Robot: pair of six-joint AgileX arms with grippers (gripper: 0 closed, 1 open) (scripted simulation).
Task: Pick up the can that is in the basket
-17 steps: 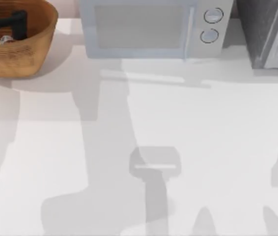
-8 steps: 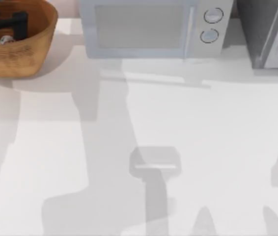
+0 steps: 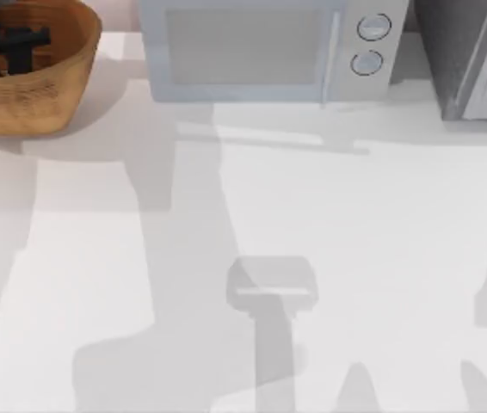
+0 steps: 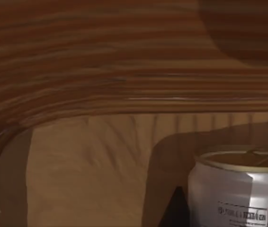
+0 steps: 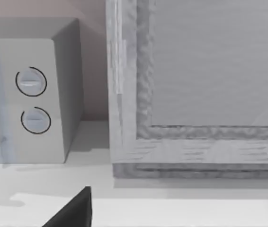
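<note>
The left gripper (image 3: 15, 41) of an AgileX arm reaches down into the large round tan-brown wicker basket (image 3: 50, 95) at the far left corner of the white table (image 3: 329, 258), beside a pale grey microwave oven with two round dials (image 3: 261, 47). From above, the dark gripper hides what lies beneath it. The left wrist view, looking low along the ribbed orange-brown inner wall, shows the small silver-white drink can with a gold-coloured top (image 4: 240, 189) standing upright on the basket floor, close in front of the camera. That low, level approach suits a side grasp: the deep wall leaves little room, so the gripper has to go in from over the rim. Whether the jaws are released or clenched on the can cannot be told from these views; by this judgement the can is about to be seized, not yet lifted.

The right arm sits parked at the table's right, its wrist camera facing the microwave's dials and a grey textured cabinet (image 5: 209, 85).
</note>
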